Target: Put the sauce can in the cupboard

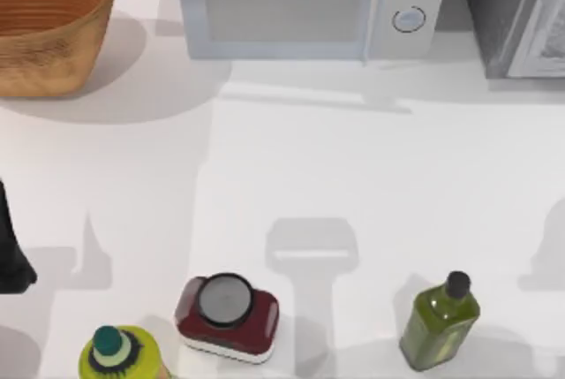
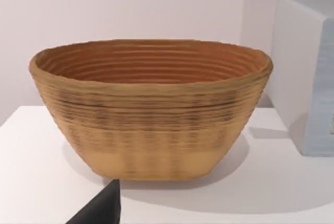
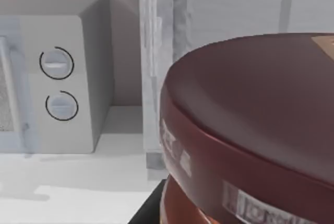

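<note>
Right claw (image 3: 152,211) seems to be pinching the sauce can (image 3: 250,130). I hedge because the wrist view shows just a dark corner of the claw under the can. The can's maroon top sits very close to that camera and level with the microwave (image 3: 57,78) dials, so I judge it is lifted off the table (image 1: 353,158) and carried. The cupboard (image 3: 235,4) stands just beyond the can, next to the microwave, at the far right corner of the table in the top view.

The step in hand looks like the carry toward the cupboard. To do it well:
- Keep the can upright.
- Hold the squeeze steady.
- Approach the door panel squarely, steering away from the microwave's side.
- Check that the pale framed door gives an opening before pushing in, since it looks closed from here.

The right arm appears to be raised and pointed at the cupboard front. The left claw (image 1: 11,246) rests parked at the table's left edge, facing the basket (image 2: 151,109); I cannot tell its state.
</note>
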Controlling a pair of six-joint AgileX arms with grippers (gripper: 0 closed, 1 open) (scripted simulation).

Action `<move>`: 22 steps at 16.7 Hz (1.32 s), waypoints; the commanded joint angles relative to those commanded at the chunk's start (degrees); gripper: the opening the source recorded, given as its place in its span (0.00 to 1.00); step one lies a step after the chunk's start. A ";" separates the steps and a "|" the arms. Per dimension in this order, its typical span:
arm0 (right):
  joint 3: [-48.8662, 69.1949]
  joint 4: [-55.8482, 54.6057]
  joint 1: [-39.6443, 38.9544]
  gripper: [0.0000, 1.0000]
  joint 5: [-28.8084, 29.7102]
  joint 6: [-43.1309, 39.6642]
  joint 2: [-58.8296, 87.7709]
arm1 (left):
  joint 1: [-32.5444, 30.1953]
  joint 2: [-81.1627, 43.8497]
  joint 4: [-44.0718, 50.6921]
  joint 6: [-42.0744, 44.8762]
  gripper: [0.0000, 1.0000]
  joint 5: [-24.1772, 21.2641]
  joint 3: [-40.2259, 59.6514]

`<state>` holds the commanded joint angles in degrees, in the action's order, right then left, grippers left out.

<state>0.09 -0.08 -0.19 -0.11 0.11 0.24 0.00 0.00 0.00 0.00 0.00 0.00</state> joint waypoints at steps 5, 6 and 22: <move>9.01 3.11 -1.62 0.00 0.59 0.37 7.81 | 0.00 0.00 0.00 0.00 1.00 0.00 0.00; 12.60 4.26 -2.08 0.00 0.94 0.45 10.69 | 0.00 0.00 0.00 0.00 1.00 0.00 0.00; 94.64 26.62 -9.39 0.00 10.48 0.33 68.89 | 0.00 0.00 0.00 0.00 1.00 0.00 0.00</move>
<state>94.72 26.54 -9.58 10.38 0.44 69.13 0.00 0.00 0.00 0.00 0.00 0.00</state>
